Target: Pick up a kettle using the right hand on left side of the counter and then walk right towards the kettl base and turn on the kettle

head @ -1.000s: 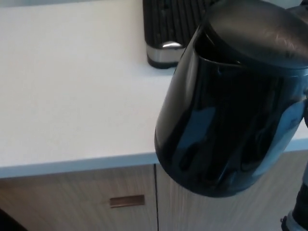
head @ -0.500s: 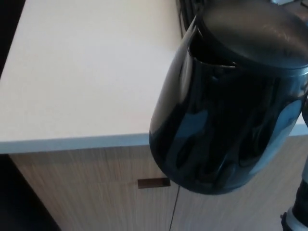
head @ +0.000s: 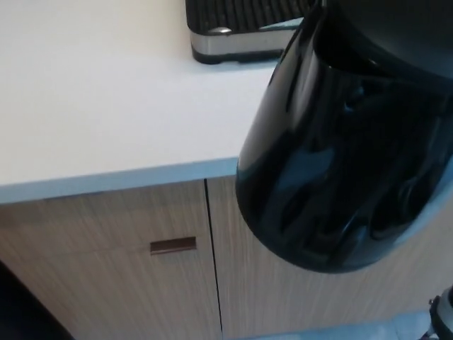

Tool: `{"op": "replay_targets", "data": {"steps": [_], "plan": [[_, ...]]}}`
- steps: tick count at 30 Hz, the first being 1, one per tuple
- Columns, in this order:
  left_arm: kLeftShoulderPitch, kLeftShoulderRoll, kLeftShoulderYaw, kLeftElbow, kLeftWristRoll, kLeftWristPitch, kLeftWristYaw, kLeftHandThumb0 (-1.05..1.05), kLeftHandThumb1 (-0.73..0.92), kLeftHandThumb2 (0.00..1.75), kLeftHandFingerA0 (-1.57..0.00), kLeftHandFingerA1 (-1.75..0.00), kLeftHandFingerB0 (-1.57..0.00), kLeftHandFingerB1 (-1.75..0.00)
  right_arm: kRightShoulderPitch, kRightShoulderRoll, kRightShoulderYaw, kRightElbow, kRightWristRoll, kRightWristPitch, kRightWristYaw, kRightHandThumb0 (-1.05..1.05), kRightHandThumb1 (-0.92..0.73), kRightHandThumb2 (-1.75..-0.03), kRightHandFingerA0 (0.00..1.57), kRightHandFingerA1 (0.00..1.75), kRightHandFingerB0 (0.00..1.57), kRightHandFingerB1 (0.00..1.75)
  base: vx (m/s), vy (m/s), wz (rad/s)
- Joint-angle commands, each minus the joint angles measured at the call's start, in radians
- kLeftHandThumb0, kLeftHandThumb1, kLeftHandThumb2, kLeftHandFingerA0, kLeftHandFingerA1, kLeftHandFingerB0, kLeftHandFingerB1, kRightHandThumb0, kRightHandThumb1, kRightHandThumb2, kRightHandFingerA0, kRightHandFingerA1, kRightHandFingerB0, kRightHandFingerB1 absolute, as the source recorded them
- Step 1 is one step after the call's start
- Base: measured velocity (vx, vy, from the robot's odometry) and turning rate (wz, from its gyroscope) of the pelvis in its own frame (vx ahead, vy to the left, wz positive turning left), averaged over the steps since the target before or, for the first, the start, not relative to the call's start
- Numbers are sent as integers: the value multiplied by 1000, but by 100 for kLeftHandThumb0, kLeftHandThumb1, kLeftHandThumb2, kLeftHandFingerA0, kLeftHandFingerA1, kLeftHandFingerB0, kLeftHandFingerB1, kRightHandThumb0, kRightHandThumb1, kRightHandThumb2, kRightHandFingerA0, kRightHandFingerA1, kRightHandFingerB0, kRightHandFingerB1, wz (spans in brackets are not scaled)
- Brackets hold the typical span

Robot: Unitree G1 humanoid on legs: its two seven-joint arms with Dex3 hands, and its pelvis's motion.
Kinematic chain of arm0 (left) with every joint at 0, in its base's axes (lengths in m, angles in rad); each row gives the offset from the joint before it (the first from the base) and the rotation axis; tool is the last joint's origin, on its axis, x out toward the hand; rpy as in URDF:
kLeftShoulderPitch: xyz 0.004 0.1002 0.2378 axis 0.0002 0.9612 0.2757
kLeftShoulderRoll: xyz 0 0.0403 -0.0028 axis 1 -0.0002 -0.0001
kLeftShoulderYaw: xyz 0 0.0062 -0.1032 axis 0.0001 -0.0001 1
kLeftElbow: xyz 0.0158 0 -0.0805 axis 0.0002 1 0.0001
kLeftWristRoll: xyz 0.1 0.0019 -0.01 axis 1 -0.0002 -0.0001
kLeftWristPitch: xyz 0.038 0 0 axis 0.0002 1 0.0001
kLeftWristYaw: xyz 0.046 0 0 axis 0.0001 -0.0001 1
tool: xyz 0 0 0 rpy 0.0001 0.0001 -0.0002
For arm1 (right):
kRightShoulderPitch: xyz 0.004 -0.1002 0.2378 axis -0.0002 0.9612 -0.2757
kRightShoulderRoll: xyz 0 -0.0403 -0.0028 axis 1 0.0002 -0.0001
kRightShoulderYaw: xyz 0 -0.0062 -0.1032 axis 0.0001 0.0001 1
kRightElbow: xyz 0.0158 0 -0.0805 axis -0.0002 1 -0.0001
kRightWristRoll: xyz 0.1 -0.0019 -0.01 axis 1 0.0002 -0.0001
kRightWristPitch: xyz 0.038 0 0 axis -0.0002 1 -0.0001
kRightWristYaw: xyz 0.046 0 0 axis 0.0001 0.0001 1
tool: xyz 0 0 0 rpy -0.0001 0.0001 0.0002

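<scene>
A glossy black kettle [head: 347, 149] fills the right half of the head view, tilted and hanging in the air over the front edge of the white counter [head: 106, 92]. Its lid runs off the top of the picture and its handle side is cut off at the right. My right hand is out of view past the right edge. Only a small dark piece of my right arm [head: 444, 315] shows at the lower right corner. The kettle's base does not show. My left hand is out of the picture.
A black ribbed appliance with a silver foot [head: 237, 32] stands at the back of the counter, just left of the kettle. Below the counter edge are wood-grain cabinet fronts with a dark recessed handle [head: 173, 246] and a door seam [head: 212, 262]. A dark gap [head: 14, 312] lies at lower left.
The whole picture has shifted, so the camera has moved: the counter's left end has gone from view and the ribbed appliance shows more fully. The kettle stays held at the right, slightly higher.
</scene>
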Motion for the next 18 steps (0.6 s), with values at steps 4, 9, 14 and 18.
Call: {"op": "replay_targets", "data": {"steps": [4, 9, 14, 18], "plan": [[-11, 25, 20, 15, -30, -61, -14, 34, 29, 151, -105, -120, -104, -111, 24, 9, 23, -150, 78, 147, 45, -14, -32, -152, 108, 175, 89, 159, -87, 136, 10], [-21, 28, 15, 28, -20, -82, -14, 31, 26, 156, -109, -118, -106, -110, 40, 6, 14, -192, 102, 205, 59, -13, -35, -153, 112, 175, 99, 152, -62, 67, 9], [-23, 26, 17, 30, -28, -79, -21, 31, 25, 155, -108, -119, -105, -110, 35, 1, 3, -197, 110, 237, 57, -13, -33, -151, 108, 175, 88, 160, -26, -52, -1], [-18, 22, 19, 23, -33, -69, -22, 29, 27, 153, -108, -120, -106, -110, 32, -13, -8, -199, 113, 273, 64, -13, -35, -151, 108, 175, 87, 160, -60, -228, 6]]}}
